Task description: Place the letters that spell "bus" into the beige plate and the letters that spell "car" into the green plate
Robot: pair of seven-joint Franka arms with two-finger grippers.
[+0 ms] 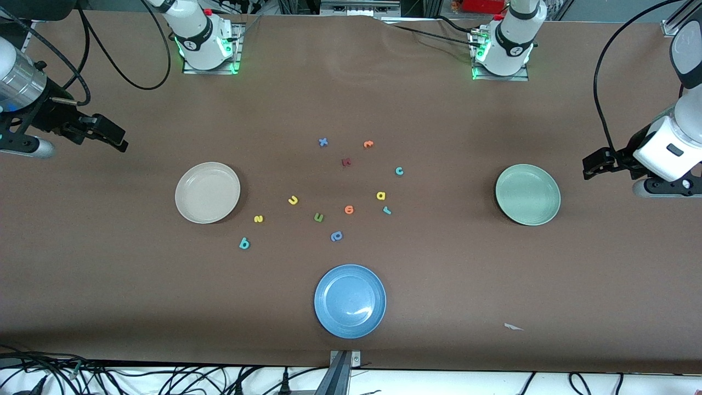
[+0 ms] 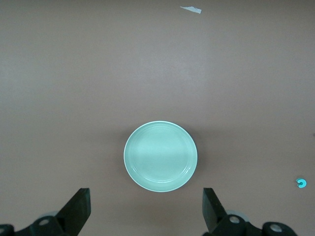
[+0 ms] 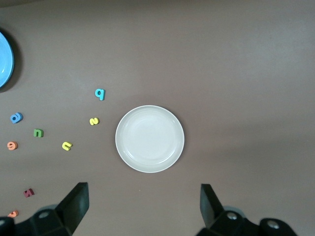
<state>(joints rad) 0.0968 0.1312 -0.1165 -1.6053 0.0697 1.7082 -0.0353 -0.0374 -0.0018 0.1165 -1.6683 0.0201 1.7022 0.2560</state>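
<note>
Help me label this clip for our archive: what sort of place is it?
Most likely a robotics lab bench: two arms bolted to a brown-covered table, loose cables along its edge, and staged props, foam letters between a beige plate, a green plate and a blue plate.

We record, on the brown table (image 3: 236,59): one beige plate (image 3: 149,139), empty. Beside it, a yellow s (image 3: 94,121), a teal b (image 3: 100,94) and a yellow u (image 3: 67,145). Further off we list a green letter (image 3: 38,132), a blue-purple letter (image 3: 16,117), an orange letter (image 3: 12,145), a dark red letter (image 3: 28,192), and a blue plate's edge (image 3: 6,59). The right gripper (image 3: 142,206) has its fingers (image 3: 76,202) spread wide, holding nothing.
</note>
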